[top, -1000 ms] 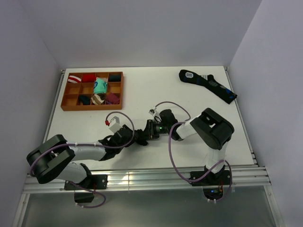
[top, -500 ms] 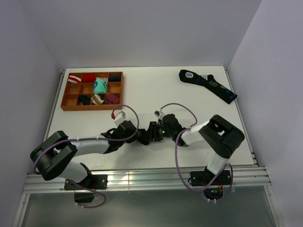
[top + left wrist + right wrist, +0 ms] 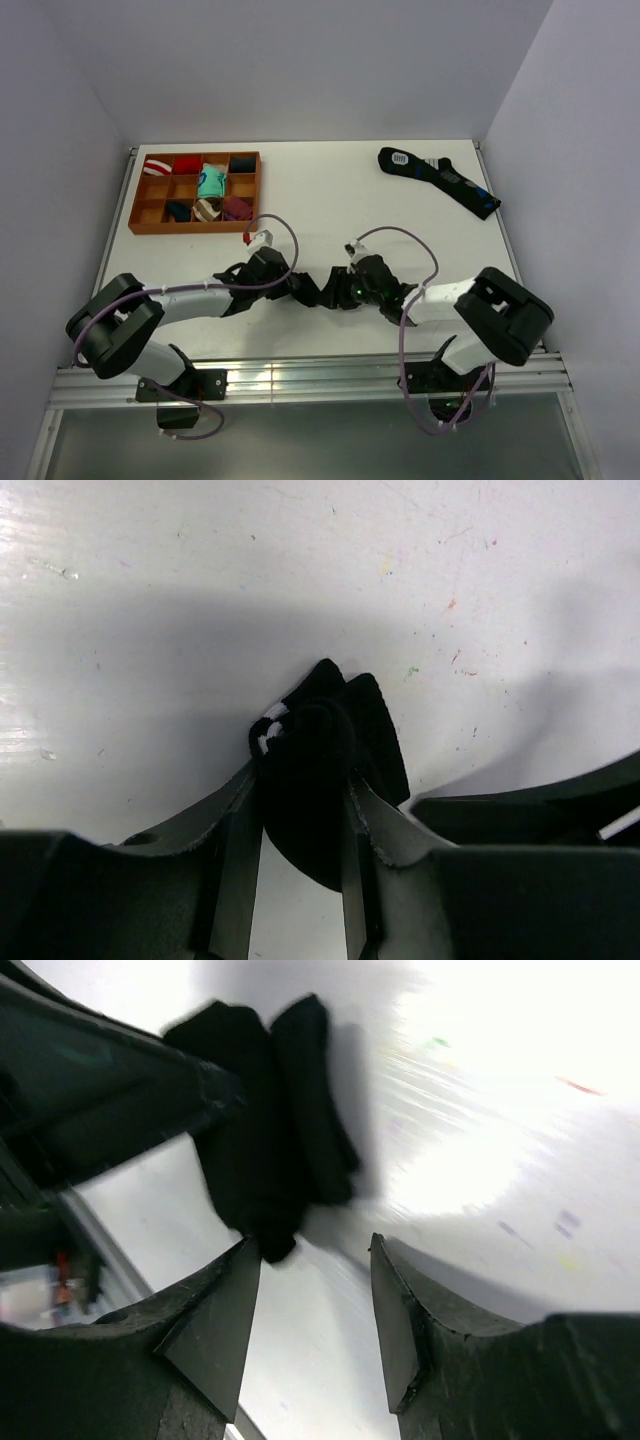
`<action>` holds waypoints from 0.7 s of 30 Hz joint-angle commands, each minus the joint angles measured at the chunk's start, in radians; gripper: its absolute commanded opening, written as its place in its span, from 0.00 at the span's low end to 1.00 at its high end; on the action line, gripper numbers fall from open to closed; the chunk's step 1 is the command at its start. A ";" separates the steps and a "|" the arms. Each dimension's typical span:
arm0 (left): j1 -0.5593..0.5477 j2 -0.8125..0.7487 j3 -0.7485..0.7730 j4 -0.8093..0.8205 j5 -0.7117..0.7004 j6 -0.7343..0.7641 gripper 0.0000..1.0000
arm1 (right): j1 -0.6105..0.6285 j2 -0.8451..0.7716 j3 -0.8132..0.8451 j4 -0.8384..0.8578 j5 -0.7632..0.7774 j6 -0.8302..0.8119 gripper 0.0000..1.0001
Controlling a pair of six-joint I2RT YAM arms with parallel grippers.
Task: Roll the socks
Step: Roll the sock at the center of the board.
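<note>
A rolled black sock (image 3: 320, 770) with a small white mark lies on the white table near the front middle, between the two grippers (image 3: 318, 290). My left gripper (image 3: 300, 790) is shut on the rolled black sock, its fingers pressing both sides. My right gripper (image 3: 312, 1260) is open and empty, just right of the black sock roll (image 3: 265, 1150), not touching it. A flat dark sock with blue and white patterns (image 3: 440, 180) lies at the far right of the table.
A brown wooden divided tray (image 3: 134, 210) at the far left holds several rolled socks. White walls enclose the table on three sides. The metal rail (image 3: 300, 375) runs along the near edge.
My right gripper has let go of the sock roll and drawn back to the right. My left arm has shifted slightly right and forward, still holding the roll.
</note>
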 commanded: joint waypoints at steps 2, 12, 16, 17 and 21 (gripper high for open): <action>0.010 0.051 0.024 -0.205 -0.008 0.096 0.01 | 0.007 -0.135 -0.052 -0.070 0.146 -0.077 0.57; 0.010 0.068 0.113 -0.321 -0.015 0.134 0.01 | 0.146 -0.262 -0.019 -0.035 0.303 -0.225 0.58; 0.010 0.083 0.159 -0.373 -0.001 0.148 0.01 | 0.226 -0.194 0.018 0.031 0.375 -0.296 0.58; 0.008 0.086 0.169 -0.384 0.007 0.151 0.01 | 0.260 -0.182 0.024 0.039 0.422 -0.322 0.58; 0.008 0.100 0.199 -0.418 0.031 0.160 0.01 | 0.304 -0.121 0.049 0.085 0.473 -0.365 0.58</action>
